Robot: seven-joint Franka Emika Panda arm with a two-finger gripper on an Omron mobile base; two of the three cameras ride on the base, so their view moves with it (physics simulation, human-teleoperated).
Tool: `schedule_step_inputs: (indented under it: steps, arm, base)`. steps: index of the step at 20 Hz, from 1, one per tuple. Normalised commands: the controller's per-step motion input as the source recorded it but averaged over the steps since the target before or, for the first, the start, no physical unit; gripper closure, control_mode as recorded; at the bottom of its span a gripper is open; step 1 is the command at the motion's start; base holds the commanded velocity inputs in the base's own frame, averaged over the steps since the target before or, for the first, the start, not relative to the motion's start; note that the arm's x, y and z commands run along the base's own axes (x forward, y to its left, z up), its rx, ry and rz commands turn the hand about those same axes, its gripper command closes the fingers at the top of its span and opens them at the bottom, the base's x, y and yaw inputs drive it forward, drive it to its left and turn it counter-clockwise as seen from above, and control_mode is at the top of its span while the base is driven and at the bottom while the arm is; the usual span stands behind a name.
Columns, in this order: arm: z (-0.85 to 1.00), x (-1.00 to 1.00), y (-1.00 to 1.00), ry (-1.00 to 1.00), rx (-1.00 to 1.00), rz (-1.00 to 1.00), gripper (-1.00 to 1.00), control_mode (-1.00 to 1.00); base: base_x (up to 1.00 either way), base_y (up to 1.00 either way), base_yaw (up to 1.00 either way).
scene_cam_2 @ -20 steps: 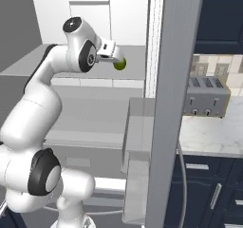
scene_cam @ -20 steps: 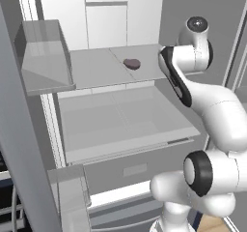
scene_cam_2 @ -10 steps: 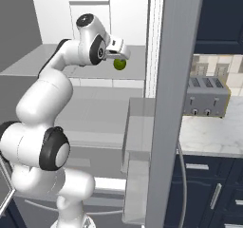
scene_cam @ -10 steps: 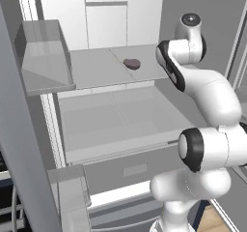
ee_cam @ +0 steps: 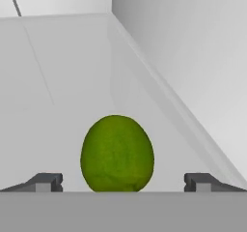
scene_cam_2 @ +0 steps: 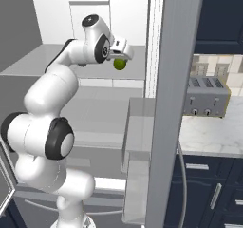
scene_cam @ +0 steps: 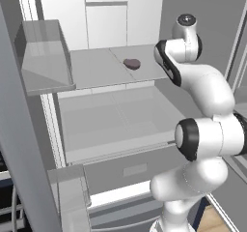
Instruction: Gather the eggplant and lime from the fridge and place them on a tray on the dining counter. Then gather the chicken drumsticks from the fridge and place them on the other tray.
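A green lime [ee_cam: 117, 153] rests on the white upper fridge shelf [ee_cam: 62, 81], close to the fridge's right wall. My gripper [ee_cam: 123, 182] is open, and the lime sits between its two fingertips [ee_cam: 46, 181], a little ahead of them and with clear gaps on both sides. From the right base view, the gripper [scene_cam_2: 122, 55] hovers just over the lime [scene_cam_2: 120, 64]. The eggplant [scene_cam: 131, 64], a small dark purple lump, lies further left on the same shelf [scene_cam: 96, 66], apart from the arm.
The open fridge door carries a clear bin [scene_cam: 43, 57] at the left. A lower shelf and drawers [scene_cam: 116, 124] lie beneath the arm. The right door's edge [scene_cam_2: 171, 103] and its bin [scene_cam_2: 142, 127] stand close by. A toaster [scene_cam_2: 206, 96] sits on the counter beyond.
The arm has stretched up and deeper into the fridge, bringing the gripper right up to the lime. Its jaws stay open. Lime and eggplant have not moved.
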Motion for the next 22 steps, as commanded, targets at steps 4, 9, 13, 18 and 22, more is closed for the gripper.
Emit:
schedule_step_inputs:
  steps: [4, 9, 13, 18, 22]
  arm:
    - [-0.14, 0.13, -0.08, 0.0, 0.0, -0.03, -1.0, -1.0]
    - [-0.14, 0.18, -0.02, 0.0, 0.0, -0.03, -1.0, -1.0]
    - [-0.06, 0.16, 0.0, 0.01, 0.0, -0.03, -1.0, -1.0]
    - [-0.07, 0.12, -0.01, 0.03, 0.0, -0.03, -1.0, -1.0]
    - [-0.09, 0.04, -0.04, 0.06, 0.0, -0.01, -1.0, -1.0]
  base:
    - [0.0, 0.0, 0.0]
    - [0.0, 0.0, 0.0]
    - [0.0, 0.0, 0.0]
    - [0.0, 0.0, 0.0]
    - [0.0, 0.0, 0.0]
